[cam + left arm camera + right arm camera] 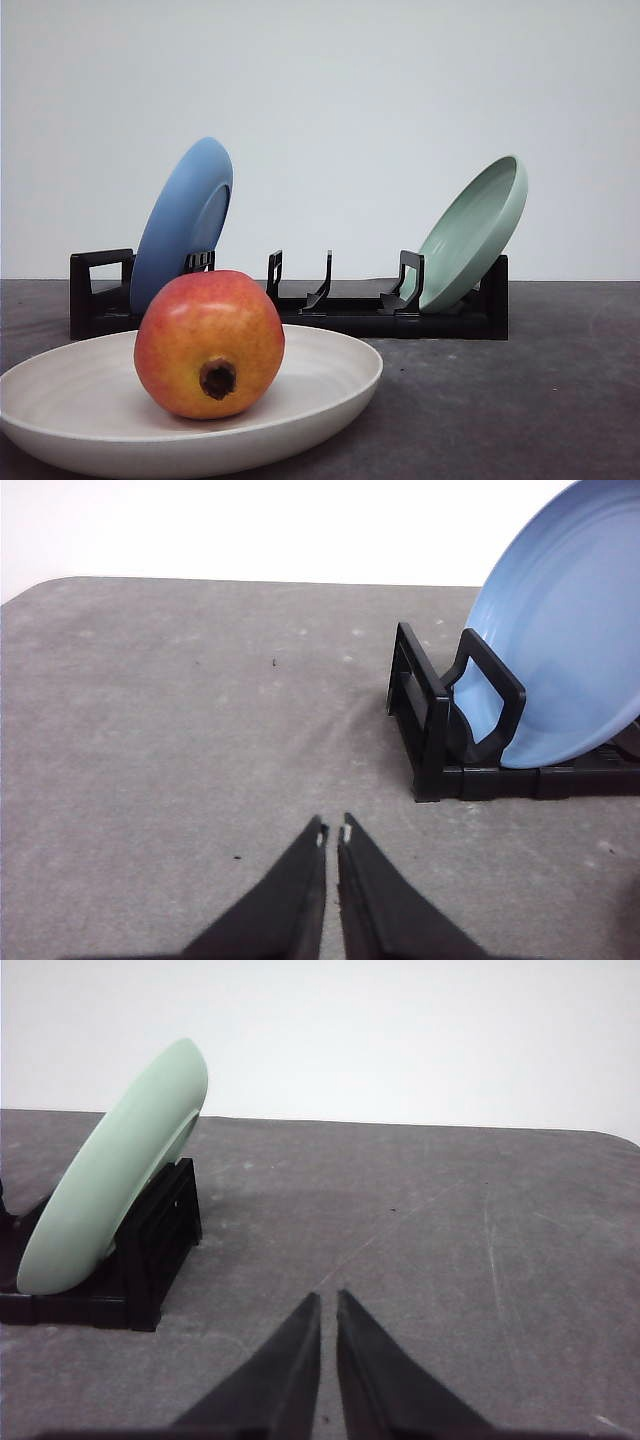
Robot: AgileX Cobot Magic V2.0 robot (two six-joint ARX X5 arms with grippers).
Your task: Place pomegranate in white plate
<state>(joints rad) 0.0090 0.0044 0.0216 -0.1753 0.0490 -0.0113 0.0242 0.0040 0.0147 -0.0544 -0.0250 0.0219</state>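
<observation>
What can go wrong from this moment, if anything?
The pomegranate already sits in the white plate, near the centre; being round, it might roll if the plate is bumped. The blue plate and mint-green plate lean in the black rack and could tip if knocked.

Black dish rack (340, 305) sits on dark grey table (520, 390), running left to right in front view, several upright dividers along it. Blue plate (185, 222) stands on edge in rack's left end, leaning right at the top. Mint-green plate (475, 232) stands in right end, also tilted right, hollow side facing left. Middle slots between them hold nothing. Plain white wall (340, 100) behind.
</observation>
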